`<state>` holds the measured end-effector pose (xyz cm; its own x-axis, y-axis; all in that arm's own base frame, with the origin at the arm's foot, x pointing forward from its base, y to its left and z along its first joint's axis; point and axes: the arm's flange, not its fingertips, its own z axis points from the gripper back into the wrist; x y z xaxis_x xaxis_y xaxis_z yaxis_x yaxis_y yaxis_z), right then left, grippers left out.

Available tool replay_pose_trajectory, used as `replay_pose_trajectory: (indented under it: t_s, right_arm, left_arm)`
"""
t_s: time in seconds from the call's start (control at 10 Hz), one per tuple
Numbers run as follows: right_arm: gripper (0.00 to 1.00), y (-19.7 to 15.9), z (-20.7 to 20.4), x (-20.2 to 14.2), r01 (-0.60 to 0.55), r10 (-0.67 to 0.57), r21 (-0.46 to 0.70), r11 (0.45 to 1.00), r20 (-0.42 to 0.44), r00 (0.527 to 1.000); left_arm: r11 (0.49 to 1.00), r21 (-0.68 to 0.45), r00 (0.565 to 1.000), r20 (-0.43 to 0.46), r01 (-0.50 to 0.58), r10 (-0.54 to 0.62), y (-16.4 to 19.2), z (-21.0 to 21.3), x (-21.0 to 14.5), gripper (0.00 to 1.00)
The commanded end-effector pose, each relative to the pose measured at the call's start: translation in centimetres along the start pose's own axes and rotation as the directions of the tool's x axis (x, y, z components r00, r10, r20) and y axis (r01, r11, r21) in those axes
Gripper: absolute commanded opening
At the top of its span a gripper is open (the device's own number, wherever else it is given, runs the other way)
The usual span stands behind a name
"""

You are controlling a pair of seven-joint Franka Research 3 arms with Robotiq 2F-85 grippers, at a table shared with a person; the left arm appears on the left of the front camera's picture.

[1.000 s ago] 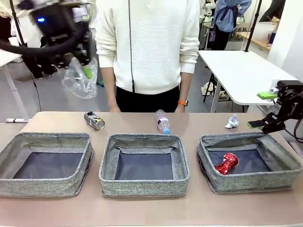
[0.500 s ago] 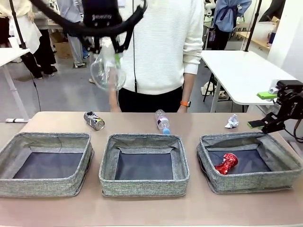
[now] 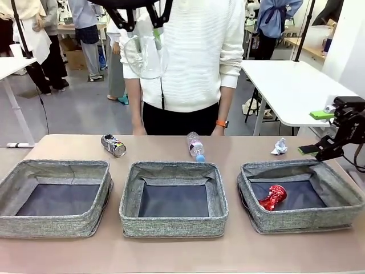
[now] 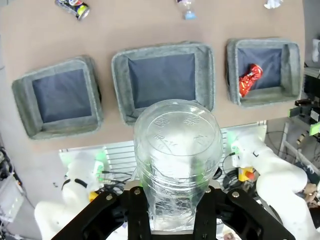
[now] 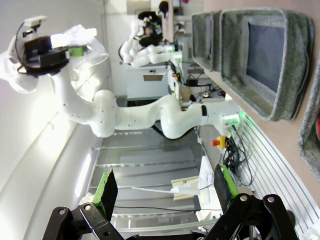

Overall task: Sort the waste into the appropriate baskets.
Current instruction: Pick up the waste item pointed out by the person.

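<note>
Clear plastic cup (image 4: 177, 150) in L claw (image 4: 175, 187); embossed base text illegible.

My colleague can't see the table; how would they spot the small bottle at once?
Find the middle basket of three grey ones on the tan table. Just behind its far wall, the small clear bottle lies on its side. Its blue cap sets it apart from the dark printed can to its left and the white paper ball to its right.
</note>
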<state>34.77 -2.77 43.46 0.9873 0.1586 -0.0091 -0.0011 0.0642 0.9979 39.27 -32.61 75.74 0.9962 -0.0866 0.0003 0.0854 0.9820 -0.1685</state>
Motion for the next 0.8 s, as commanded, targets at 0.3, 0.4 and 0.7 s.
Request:
replay_pose_trajectory:
  t_s: [0.3,0.4,0.7]
  right_arm:
    - [1.00,0.53,0.08,0.07,0.013,-0.013,0.011,1.000,0.004,1.000]
    - [1.00,0.53,0.08,0.07,0.013,-0.013,0.011,1.000,0.004,1.000]
    - [1.00,0.53,0.08,0.07,0.013,-0.013,0.011,1.000,0.004,1.000]
  left_arm:
    - [1.000,0.000,1.000,0.000,0.000,0.000,0.00,0.00,0.00,0.36]
    - [1.000,0.000,1.000,0.000,0.000,0.000,0.00,0.00,0.00,0.36]
    - [1.000,0.000,1.000,0.000,0.000,0.000,0.00,0.00,0.00,0.36]
